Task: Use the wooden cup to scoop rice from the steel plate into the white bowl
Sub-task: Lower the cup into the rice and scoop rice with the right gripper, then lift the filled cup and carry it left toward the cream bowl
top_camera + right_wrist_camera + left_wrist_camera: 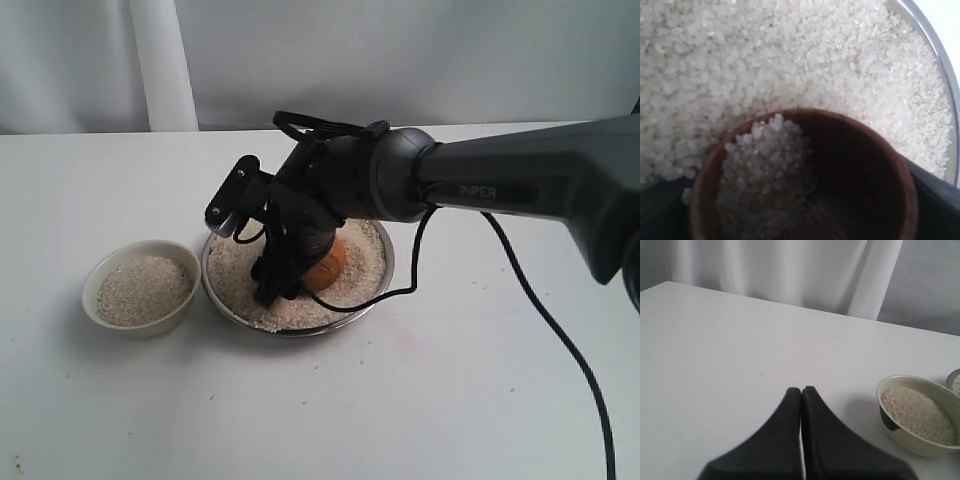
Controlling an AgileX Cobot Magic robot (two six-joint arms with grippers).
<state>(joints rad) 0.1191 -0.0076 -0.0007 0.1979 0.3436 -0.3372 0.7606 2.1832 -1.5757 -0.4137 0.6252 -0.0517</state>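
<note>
The right hand (303, 272) reaches in from the right of the frame and sits low over the steel plate (300, 329) at the centre. Its jaws are spread wide around the wooden cup (328, 264), which it grips by the sides. In the exterior view only the near finger shows clearly, so the far contact seems likely rather than certain. The cup lies tilted in the rice (362, 268) that covers the plate. The right wrist view shows grains heaped against one side of its dark inside, with the other side bare wood. Just left of the plate stands the white bowl (150, 322), holding a level bed of rice. The left hand (801, 394) hovers over bare counter (740, 340) with its jaws pressed together, holding nothing, and the bowl lies near it.
</note>
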